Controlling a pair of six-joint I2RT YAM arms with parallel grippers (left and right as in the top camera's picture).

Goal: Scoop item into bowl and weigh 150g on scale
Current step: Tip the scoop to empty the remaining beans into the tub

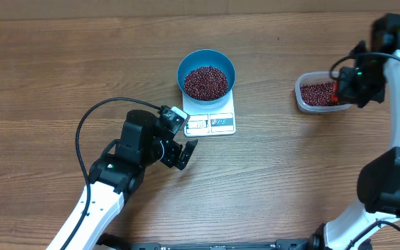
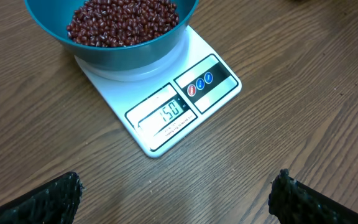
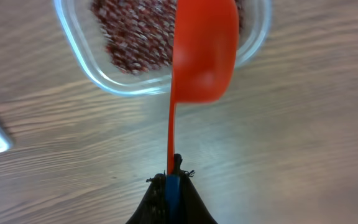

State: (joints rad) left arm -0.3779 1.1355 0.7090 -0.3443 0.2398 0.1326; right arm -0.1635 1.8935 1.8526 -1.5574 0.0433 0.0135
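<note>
The blue bowl (image 1: 185,64) of red-brown beans (image 1: 205,82) sits on the white scale (image 1: 217,123), whose display reads 150. The left gripper (image 1: 185,153) hovers near the scale, jaws wide open and empty. The right gripper (image 3: 169,180) has its jaws closed on the handle of an orange scoop (image 3: 204,56), above the clear tub (image 1: 301,97).

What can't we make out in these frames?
- Scoop load: blurred in right wrist view; overhead, right gripper mostly covers it.
- Scale display: too small overhead.
- Left gripper: finger bases cut off by bottom edge, left wrist view.
- Tub: far rim cut off by top edge, right wrist view.
</note>
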